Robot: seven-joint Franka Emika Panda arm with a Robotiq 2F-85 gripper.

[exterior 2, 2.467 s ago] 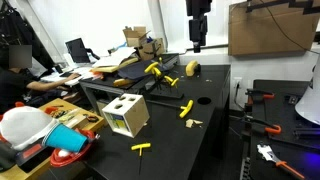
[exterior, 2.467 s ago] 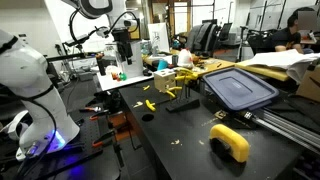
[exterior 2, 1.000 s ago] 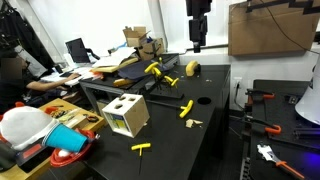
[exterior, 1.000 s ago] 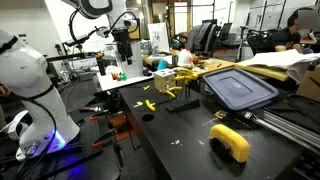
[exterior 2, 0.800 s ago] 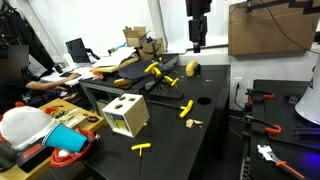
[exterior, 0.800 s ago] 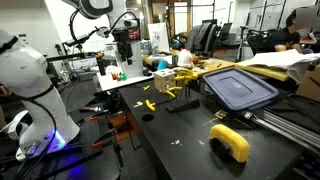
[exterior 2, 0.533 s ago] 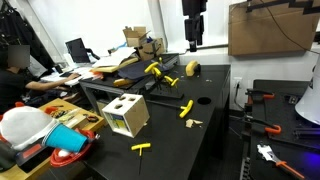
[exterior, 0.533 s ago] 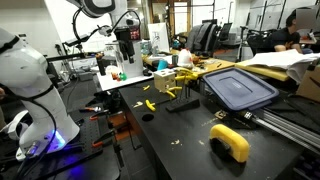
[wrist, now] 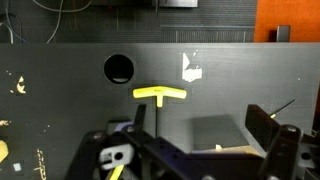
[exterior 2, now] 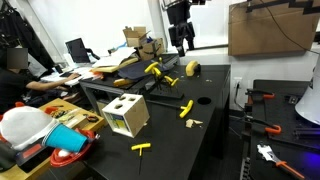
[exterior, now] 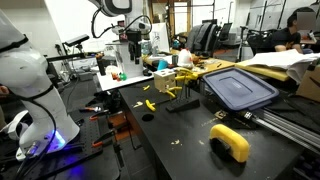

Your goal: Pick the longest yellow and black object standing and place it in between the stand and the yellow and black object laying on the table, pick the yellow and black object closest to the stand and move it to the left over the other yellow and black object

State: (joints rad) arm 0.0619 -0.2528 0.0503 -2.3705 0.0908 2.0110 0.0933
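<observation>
A black stand (exterior: 180,90) on the black table holds several yellow-handled, black-shafted T tools upright; it also shows in an exterior view (exterior 2: 166,84). One such tool (exterior: 148,104) lies flat on the table in front of the stand, seen in both exterior views (exterior 2: 185,108). Another (exterior 2: 142,148) lies near the table's edge. In the wrist view a yellow T tool (wrist: 160,95) lies below me. My gripper (exterior: 137,45) hangs high above the table, open and empty, seen in both exterior views (exterior 2: 181,38) and in the wrist view (wrist: 200,125).
A wooden cube box (exterior 2: 127,114) with holes stands on the table. A dark bin lid (exterior: 238,88) and a yellow-black object (exterior: 230,142) lie beyond the stand. A yellow roll (exterior 2: 193,68) sits at the back. The table has a round hole (wrist: 119,68).
The arm has swung sideways at the same height, towards the stand's side of the table. The gripper stays open and empty. The tools have not moved.
</observation>
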